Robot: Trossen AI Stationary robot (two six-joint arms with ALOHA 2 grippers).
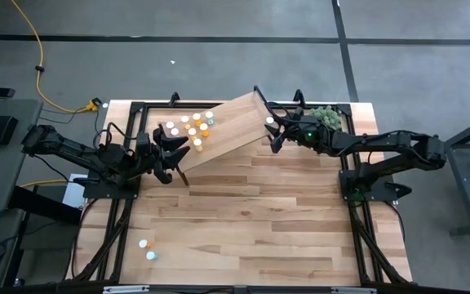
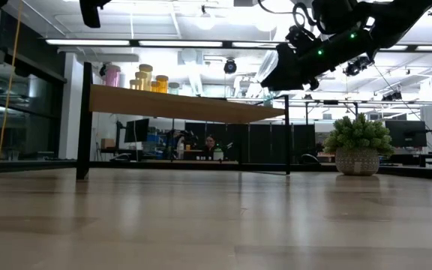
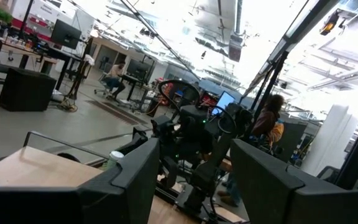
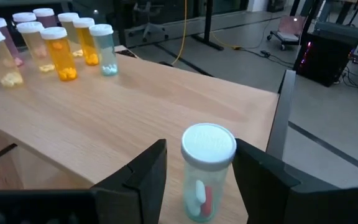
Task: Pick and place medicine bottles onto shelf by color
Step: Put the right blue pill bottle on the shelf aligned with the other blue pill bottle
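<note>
One bottle [image 4: 208, 168] near shelf [image 4: 135, 112] edge, right end effector [image 4: 197, 171] astride

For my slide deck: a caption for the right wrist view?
Right pincer open around a white-capped bottle on the shelf, other bottles grouped beyond.

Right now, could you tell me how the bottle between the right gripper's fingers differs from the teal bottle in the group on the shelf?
The clear bottle stands alone near the shelf's corner between the open fingers of the right gripper; the teal bottle stands at the end of a cluster far across the plank. The clear bottle holds a white and a red pill; the teal bottle holds small pale pills. Both stand upright with white caps.
</note>
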